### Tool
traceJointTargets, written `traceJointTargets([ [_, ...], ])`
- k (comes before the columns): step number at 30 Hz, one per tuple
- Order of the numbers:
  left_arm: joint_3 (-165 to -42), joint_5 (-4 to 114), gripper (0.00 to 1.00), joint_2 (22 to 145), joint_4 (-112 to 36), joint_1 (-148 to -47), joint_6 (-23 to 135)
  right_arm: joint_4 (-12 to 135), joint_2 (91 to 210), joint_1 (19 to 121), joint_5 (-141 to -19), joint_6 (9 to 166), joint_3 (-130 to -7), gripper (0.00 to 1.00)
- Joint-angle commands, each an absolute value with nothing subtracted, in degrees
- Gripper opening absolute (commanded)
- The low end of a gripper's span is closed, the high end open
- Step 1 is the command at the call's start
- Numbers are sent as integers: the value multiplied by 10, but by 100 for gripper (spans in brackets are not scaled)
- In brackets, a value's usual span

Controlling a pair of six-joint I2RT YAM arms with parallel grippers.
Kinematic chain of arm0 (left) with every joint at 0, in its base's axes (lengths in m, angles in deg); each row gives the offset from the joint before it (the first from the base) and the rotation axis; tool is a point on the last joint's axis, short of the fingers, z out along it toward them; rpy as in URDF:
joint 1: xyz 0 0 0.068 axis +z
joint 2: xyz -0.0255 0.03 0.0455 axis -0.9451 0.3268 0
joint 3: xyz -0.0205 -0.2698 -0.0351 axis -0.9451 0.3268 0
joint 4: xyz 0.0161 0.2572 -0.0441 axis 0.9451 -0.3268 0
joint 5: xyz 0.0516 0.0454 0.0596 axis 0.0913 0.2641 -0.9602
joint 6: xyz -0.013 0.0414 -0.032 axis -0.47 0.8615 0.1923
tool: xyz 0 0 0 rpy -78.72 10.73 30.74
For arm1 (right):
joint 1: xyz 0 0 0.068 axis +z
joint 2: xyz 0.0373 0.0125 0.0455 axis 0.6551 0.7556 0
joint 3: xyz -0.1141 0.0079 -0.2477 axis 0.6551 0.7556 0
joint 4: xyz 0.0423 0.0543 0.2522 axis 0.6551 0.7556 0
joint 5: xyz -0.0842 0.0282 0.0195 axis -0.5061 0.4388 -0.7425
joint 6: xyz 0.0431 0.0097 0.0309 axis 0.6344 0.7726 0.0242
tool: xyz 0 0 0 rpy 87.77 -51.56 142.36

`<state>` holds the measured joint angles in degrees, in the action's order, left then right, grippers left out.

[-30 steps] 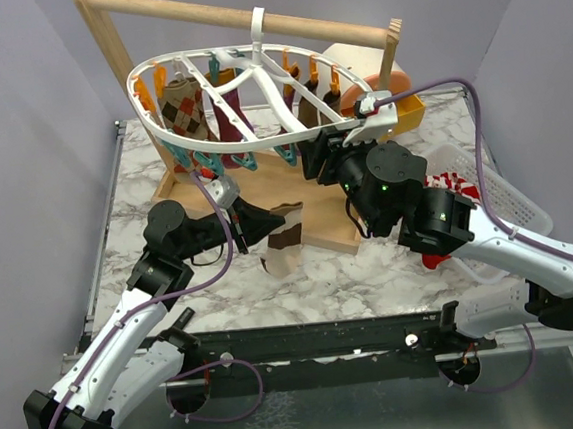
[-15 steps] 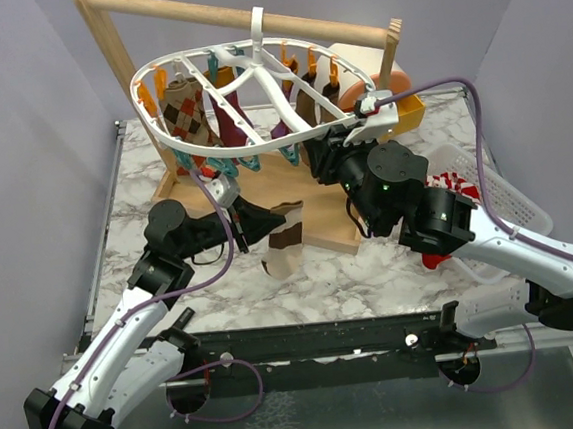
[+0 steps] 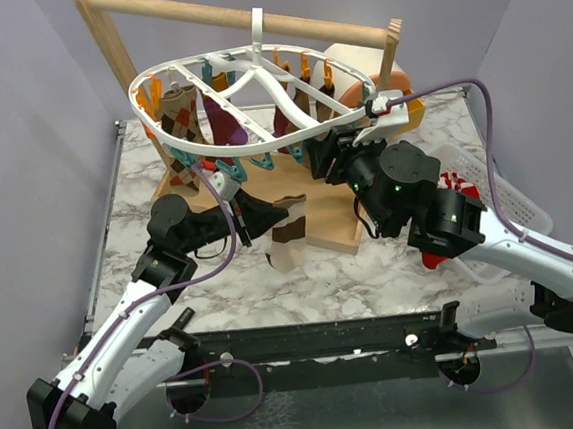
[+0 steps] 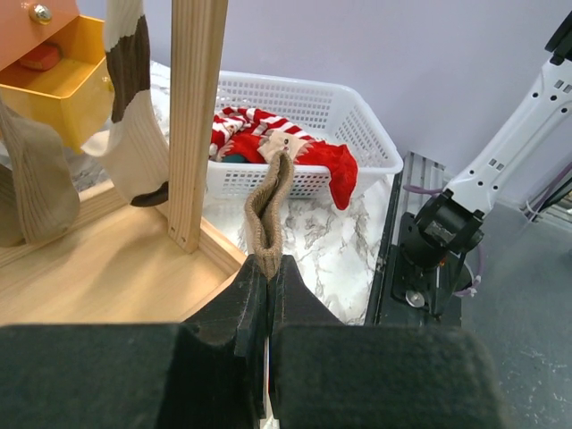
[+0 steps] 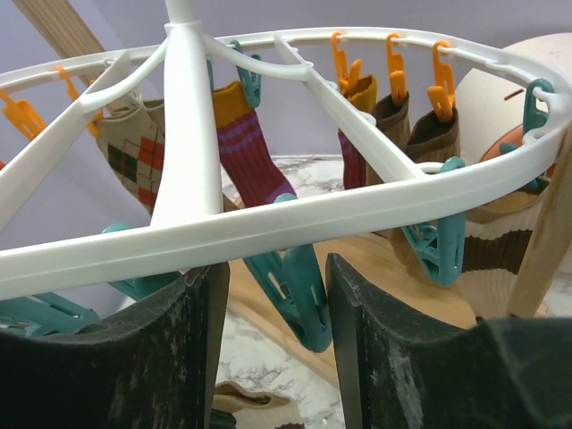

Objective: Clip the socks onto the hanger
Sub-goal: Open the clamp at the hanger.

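**Tan sock pinched at the left, open jaws under the hanger rim at the right**

At the left, the left gripper (image 4: pixel 268 270) is clenched on a tan sock with brown bands (image 3: pixel 288 232). The fingers meet on the fabric with no gap between them. In the top view the sock hangs from the fingertips at the front edge of the wooden rack (image 3: pixel 219 15), low over the marble table (image 3: pixel 222 280) and below the ring.

Above it, the white oval hanger (image 5: pixel 313 213) hangs by its hook from the rack's top bar, tilted. Several socks are clipped inside the ring. The brown argyle sock (image 3: pixel 182 113) is at the left end, and the maroon sock (image 5: pixel 255 152) is just beside it. Further right, darker brown socks (image 5: pixel 429 134) hang from orange clips (image 5: pixel 393 58).

The right gripper (image 5: pixel 275 268) sits at the ring's near rim on the right side with its jaws released and standing apart. In the wrist view the rim crosses just above the fingertips. A teal clip (image 5: pixel 290 286) dangles in the gap and touches neither finger.

At the far right is the white slatted basket (image 4: pixel 357 134). It holds a red-and-white striped sock (image 4: pixel 250 125), and a red sock (image 4: pixel 335 170) droops over its front wall.
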<state>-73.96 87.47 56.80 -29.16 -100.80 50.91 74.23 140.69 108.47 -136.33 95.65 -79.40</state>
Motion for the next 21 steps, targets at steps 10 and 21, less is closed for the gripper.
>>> traceJointTargets([
  [10, -755, 884, 0, 569, -274, -1011, 505, 809, 1448, 1087, -1422, 957, -860, 61],
  [21, -748, 882, 0, 563, -277, -1011, 508, 827, 1476, 1087, -1458, 949, -895, 57],
])
